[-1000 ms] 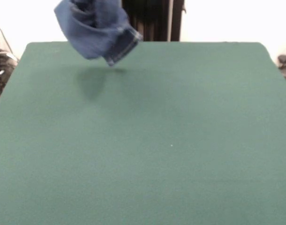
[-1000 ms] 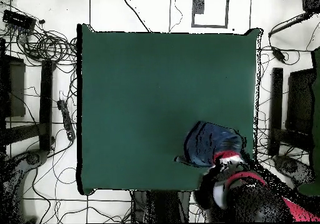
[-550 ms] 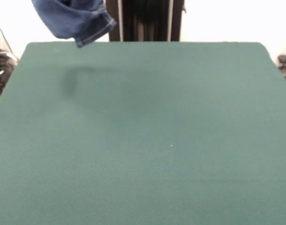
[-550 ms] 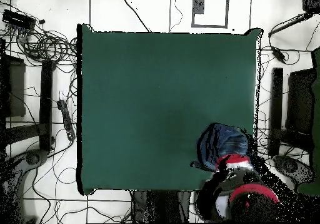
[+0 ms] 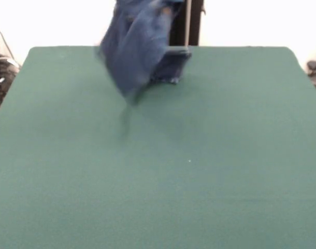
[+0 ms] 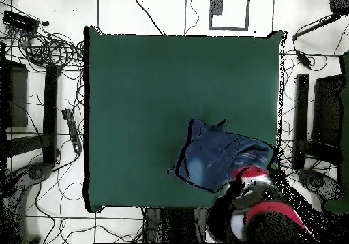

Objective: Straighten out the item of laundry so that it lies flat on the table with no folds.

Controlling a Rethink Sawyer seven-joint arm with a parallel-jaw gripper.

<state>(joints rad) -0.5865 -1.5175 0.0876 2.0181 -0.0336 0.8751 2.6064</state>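
You have the jeans (image 5: 140, 49) hanging in the air over the far strip of the worktop (image 5: 199, 171), blurred in the front view, with the bunched denim coming down from the top edge and its lowest tip close above the green cloth. A hemmed leg end sits lower right of the bundle, near the worktop's far edge. From overhead, the jeans (image 6: 218, 161) spread as a rumpled blue patch with pale faded areas, over the worktop's (image 6: 150, 91) corner nearest the robot's base, toward the right side of that picture. The red and black arm (image 6: 262, 210) meets the denim at its lower right end, just inside the worktop's edge.

The tool itself is clenched on the denim.

Nothing else rests on the green cloth; most of the surface lies bare in front of and to the sides of the jeans. Around the worktop, on the white tiled floor, you see tangled cables (image 6: 51, 50) with a power strip at the left of the overhead picture, dark stands (image 6: 301, 112) along both sides, and a dark frame beyond the far edge. The pedestal's black column (image 5: 186, 23) stands right behind the denim in the front view.

No readable writing or brand marks show anywhere.
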